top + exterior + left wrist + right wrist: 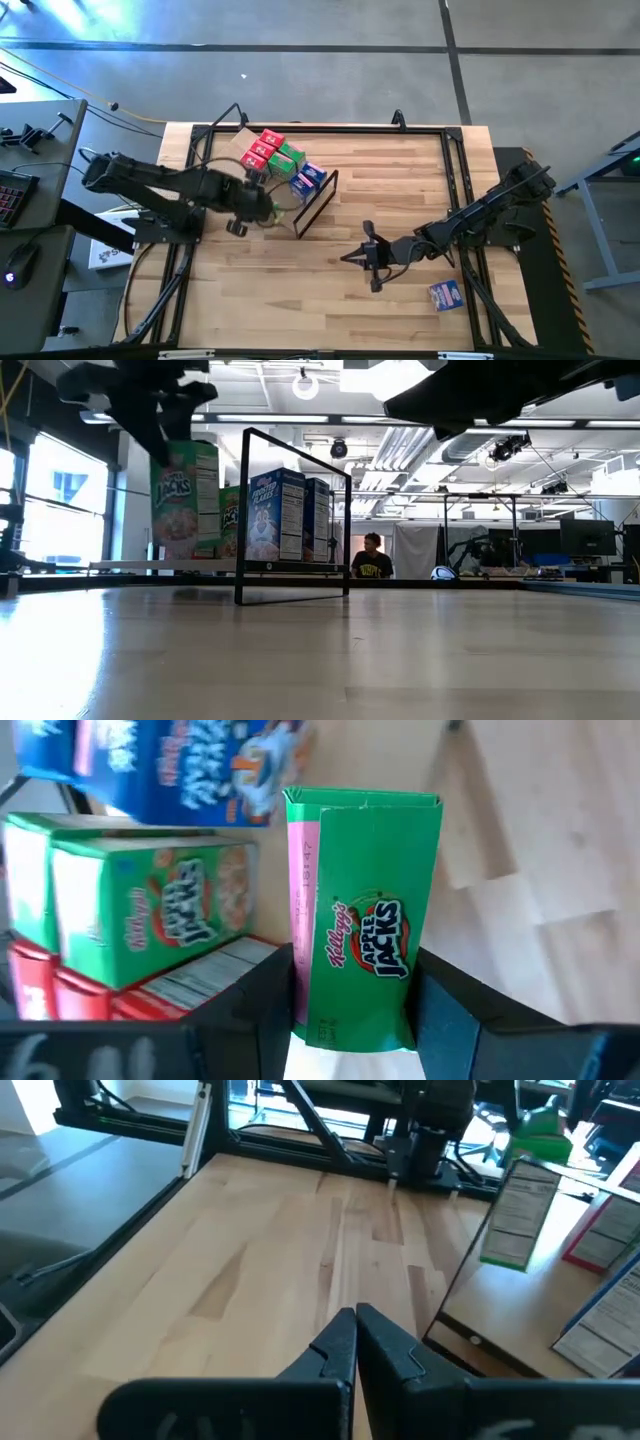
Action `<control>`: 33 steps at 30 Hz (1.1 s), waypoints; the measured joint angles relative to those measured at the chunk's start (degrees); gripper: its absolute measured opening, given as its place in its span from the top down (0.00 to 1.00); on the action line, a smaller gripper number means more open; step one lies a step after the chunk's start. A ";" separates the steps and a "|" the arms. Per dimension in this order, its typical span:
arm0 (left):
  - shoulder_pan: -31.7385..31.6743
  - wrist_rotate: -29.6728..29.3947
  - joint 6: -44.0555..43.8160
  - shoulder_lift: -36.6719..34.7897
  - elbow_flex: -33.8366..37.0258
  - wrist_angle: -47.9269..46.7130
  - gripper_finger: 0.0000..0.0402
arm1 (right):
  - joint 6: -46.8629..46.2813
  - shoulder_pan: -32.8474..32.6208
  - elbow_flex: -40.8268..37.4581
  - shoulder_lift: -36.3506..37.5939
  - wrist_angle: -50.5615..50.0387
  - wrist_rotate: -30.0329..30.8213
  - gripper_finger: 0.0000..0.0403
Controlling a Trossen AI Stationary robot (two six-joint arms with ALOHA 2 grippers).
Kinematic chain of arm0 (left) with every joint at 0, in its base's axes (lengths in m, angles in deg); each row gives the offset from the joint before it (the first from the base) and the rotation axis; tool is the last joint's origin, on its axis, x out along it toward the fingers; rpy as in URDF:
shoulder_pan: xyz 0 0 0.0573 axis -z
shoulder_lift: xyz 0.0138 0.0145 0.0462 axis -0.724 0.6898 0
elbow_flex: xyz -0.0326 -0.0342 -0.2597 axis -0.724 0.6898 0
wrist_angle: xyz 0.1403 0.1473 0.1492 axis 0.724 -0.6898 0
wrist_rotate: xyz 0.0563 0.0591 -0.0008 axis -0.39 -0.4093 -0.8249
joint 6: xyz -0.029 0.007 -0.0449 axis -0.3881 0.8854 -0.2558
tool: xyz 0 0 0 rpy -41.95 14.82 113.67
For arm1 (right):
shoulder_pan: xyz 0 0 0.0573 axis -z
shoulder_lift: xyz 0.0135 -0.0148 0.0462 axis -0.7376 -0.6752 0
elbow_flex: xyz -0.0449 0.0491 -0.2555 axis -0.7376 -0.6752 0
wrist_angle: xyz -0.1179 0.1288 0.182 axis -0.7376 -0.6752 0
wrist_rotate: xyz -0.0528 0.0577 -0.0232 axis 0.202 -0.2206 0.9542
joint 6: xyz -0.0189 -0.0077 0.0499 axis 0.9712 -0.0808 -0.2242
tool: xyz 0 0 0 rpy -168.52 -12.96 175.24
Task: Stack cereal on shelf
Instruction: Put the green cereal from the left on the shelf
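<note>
Left tool [350,990] grips green cereal box [365,920].

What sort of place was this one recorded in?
Likely a robotics lab or workshop: open ceiling with strip lights and ducts, workbenches with monitors behind, a person seated there, and a concrete floor.

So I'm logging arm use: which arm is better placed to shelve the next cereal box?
The left. Its gripper is already shut on a green cereal box right beside the shelf. The right gripper sits shut and empty, out on the bare table.
</note>
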 joint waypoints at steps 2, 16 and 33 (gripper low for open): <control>-2.99 0.28 3.36 0.00 0.00 1.43 0.63 | 0.53 0.91 0.00 0.00 0.16 -0.64 1.00; -15.12 3.84 15.33 1.98 0.00 5.01 0.62 | 1.44 7.27 0.00 0.00 -0.32 -10.14 1.00; -16.65 -0.16 17.18 3.43 -0.02 5.38 0.43 | 1.29 7.21 0.00 0.00 -0.43 -10.39 1.00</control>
